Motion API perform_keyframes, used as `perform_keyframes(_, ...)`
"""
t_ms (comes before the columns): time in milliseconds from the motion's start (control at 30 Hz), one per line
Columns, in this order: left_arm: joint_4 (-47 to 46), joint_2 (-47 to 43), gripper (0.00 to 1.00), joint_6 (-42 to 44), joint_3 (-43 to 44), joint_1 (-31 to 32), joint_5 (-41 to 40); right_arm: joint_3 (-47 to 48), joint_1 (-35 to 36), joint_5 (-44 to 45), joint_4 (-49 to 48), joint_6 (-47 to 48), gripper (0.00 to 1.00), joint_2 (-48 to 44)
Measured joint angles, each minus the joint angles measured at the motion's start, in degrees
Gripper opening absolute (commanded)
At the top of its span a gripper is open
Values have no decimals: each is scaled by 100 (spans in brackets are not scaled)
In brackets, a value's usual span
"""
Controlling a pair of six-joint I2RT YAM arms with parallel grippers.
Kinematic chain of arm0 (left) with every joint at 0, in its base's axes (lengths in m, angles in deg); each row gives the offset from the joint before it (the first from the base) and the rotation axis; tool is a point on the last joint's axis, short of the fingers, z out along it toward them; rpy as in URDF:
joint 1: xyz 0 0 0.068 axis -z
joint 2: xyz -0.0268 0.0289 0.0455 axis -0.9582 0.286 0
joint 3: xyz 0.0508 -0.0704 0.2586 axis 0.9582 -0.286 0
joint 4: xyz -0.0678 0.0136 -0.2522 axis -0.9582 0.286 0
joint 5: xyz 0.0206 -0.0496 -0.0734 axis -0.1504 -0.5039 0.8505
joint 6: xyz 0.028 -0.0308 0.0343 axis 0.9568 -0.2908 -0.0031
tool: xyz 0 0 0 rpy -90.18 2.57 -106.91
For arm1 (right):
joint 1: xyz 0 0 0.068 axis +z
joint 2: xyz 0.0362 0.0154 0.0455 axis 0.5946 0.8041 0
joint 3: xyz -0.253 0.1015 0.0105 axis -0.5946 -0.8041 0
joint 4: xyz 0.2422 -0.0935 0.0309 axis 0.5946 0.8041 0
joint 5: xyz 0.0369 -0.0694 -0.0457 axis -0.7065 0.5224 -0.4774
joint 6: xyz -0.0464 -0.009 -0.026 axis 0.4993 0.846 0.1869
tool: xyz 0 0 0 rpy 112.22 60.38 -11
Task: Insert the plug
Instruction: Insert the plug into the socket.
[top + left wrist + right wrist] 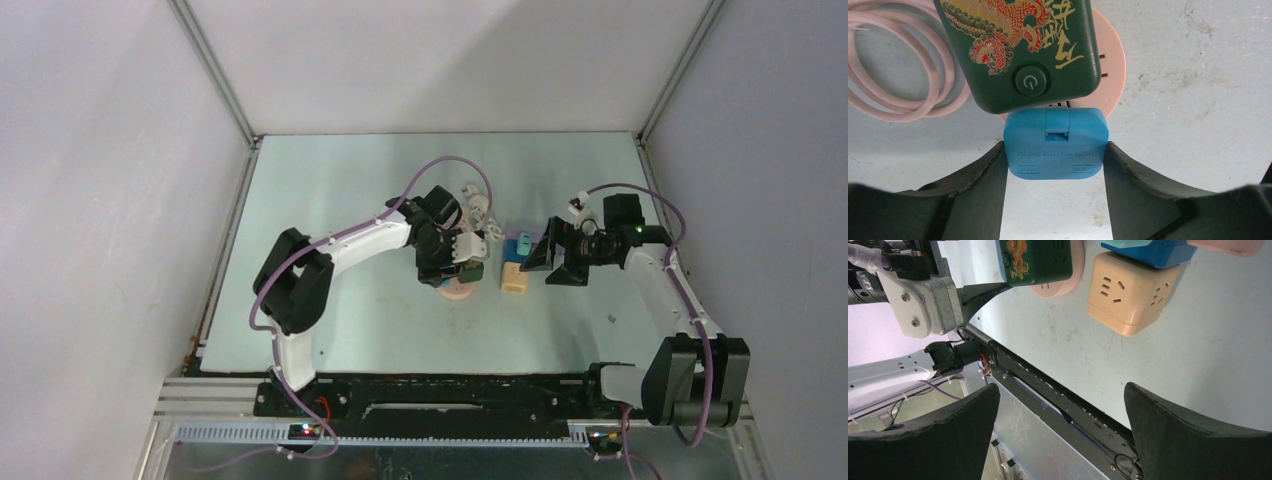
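Note:
A blue plug point(1055, 155), marked as a folding extension socket, sits between the fingers of my left gripper point(1055, 150), which is shut on its two sides. Its far end lies at the rim of a round pink socket point(1110, 75), just under the edge of a dark green box point(1023, 50) with a dragon print and a power button. I cannot tell whether its pins are in. From above, the left gripper point(452, 262) covers the plug over the pink socket point(457, 291). My right gripper point(553, 262) hangs open and empty to the right.
A beige cube socket point(515, 279) stands between the two grippers, with a blue block point(523, 242) behind it. A pink cable point(898, 95) coils left of the green box. White plugs point(478, 206) lie further back. The right wrist view shows the table's black front rail point(1058, 390).

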Motion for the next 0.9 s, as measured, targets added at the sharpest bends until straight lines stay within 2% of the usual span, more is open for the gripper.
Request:
perform_keyframes(533,437,365,0,-76,514,131,-74,-17,-149,-103,-35,-11,97,4)
perform_keyframes(900,769,699,0,-350,970,376,-540,-433,2,-245,-531,-385,97,116)
